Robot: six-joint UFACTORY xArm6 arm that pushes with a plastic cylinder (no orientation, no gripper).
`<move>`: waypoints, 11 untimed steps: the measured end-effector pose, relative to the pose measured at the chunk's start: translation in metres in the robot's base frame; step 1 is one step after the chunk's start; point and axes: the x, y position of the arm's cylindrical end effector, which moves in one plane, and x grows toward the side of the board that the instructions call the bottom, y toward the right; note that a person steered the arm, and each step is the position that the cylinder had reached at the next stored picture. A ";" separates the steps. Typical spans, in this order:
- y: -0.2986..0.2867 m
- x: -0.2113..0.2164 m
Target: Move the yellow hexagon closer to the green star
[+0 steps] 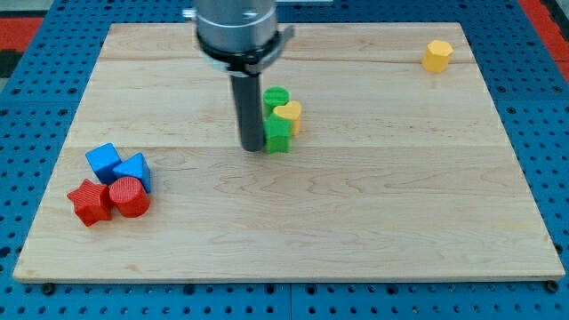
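The yellow hexagon (pixel 437 55) sits alone near the view's top right corner of the wooden board (pixel 356 222). The green star (pixel 278 135) lies near the board's upper middle, touching a yellow heart (pixel 289 114) and a green cylinder (pixel 276 96) stacked behind it towards the view's top. My tip (pixel 252 148) stands right at the green star's left side, far to the left of the yellow hexagon. The rod hides part of the green blocks' left edges.
A cluster at the view's lower left holds a blue cube (pixel 103 161), a blue triangle (pixel 134 170), a red star (pixel 89 202) and a red cylinder (pixel 130 197). A blue pegboard (pixel 36 80) surrounds the board.
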 end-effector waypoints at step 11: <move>0.278 -0.186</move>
